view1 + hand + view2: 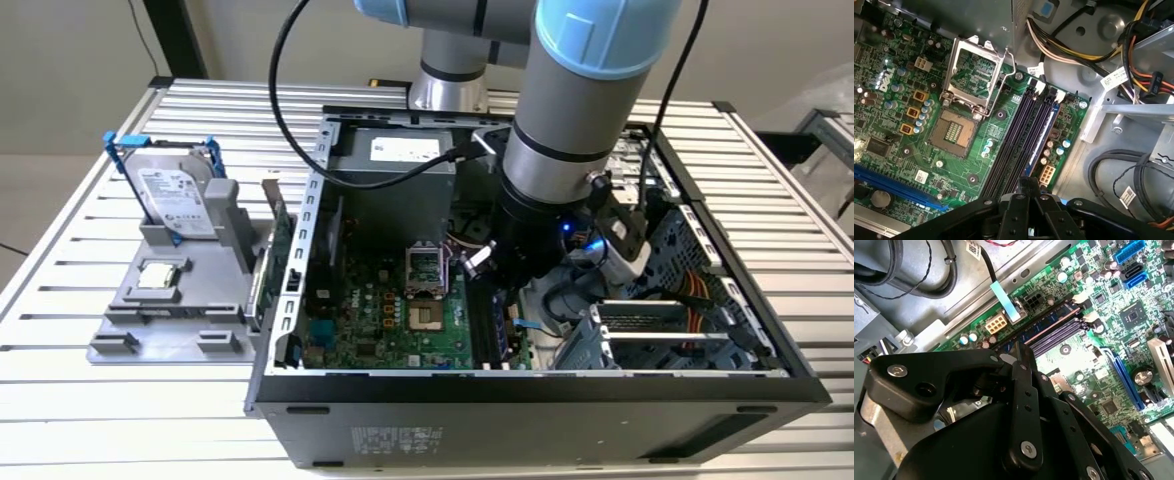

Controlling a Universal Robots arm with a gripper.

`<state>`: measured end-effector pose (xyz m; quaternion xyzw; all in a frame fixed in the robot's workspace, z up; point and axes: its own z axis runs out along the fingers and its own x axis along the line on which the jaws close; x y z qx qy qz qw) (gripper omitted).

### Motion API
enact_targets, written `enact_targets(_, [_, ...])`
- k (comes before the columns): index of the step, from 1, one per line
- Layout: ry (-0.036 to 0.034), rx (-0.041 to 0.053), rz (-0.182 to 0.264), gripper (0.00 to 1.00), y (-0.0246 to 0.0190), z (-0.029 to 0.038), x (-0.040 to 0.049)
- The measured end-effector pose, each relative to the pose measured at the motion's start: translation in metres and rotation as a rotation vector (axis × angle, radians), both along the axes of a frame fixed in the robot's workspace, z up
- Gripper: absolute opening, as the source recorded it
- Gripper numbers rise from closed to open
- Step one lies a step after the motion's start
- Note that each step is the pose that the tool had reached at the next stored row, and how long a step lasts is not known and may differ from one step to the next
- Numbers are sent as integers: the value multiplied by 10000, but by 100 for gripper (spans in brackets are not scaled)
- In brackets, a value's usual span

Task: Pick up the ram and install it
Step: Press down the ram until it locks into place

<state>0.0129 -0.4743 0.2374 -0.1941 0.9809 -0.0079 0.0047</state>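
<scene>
My matte black gripper [1026,186], fingers pinched narrow, presses on the ram [1040,137], a thin blue-edged stick seated in the outermost slot of the glossy green motherboard [899,90] directly beneath me.

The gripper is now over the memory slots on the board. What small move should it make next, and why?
Probably a short, gentle push straight down. In the first wrist view the shut gripper sits at one end of the blue ram, which already stands in a slot beside the empty dark slots. I cannot tell whether it is fully seated.
</scene>
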Motion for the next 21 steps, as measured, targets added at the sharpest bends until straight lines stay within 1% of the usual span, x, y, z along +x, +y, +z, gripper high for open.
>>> enact_targets(6, [4, 0, 181, 0, 0, 0, -1])
enact_targets(21, [10, 0, 396, 0, 0, -6, 0])
